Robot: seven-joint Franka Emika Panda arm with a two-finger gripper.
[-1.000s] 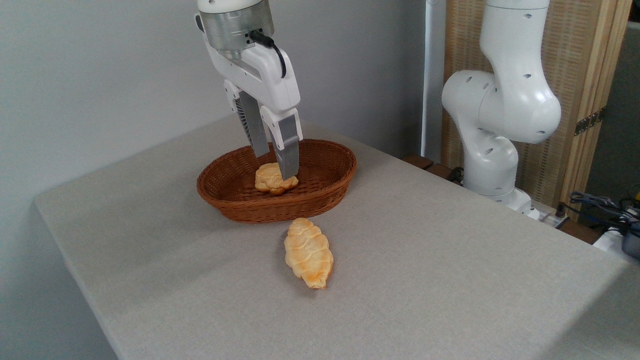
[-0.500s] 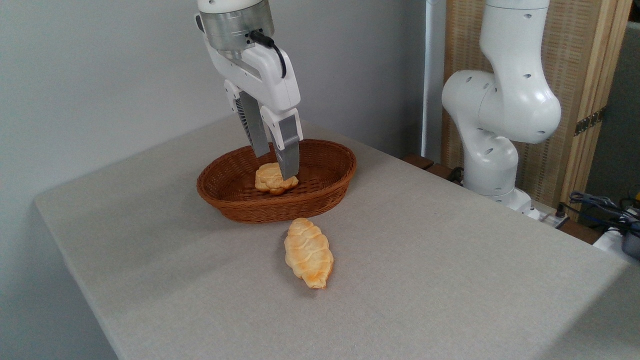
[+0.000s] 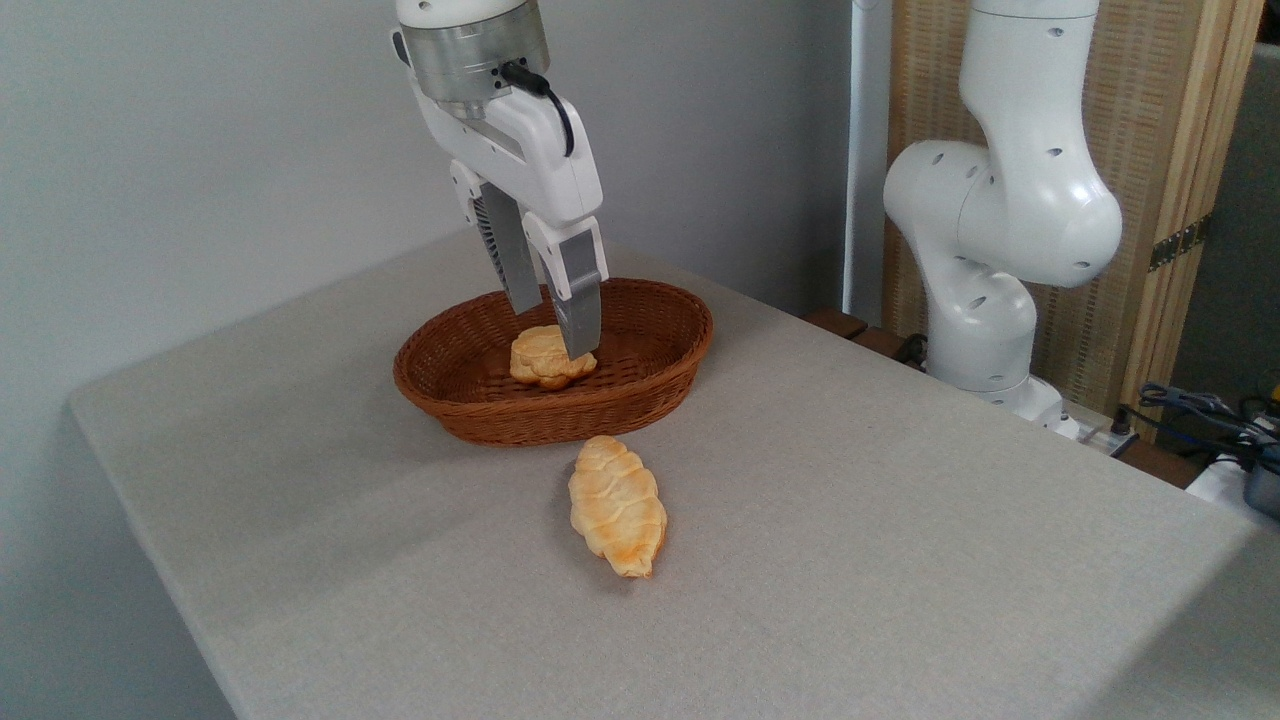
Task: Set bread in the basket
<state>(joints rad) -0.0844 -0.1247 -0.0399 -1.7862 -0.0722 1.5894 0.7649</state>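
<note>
In the upper middle of the frame, the gripper (image 3: pixel 552 334) is hanging with parted, empty jaws over a bun (image 3: pixel 545 357) lying in the basket (image 3: pixel 660 378), while the bread (image 3: pixel 617 505) is lying lower, on the table (image 3: pixel 900 520) just outside the rim, awaiting pickup.

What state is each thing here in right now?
Bread: lying flat on the table, outside the basket.
Basket: upright, holding one bun.
Bun: resting inside the basket.
Gripper: over the bun, fingers wide open; holding nothing.
</note>
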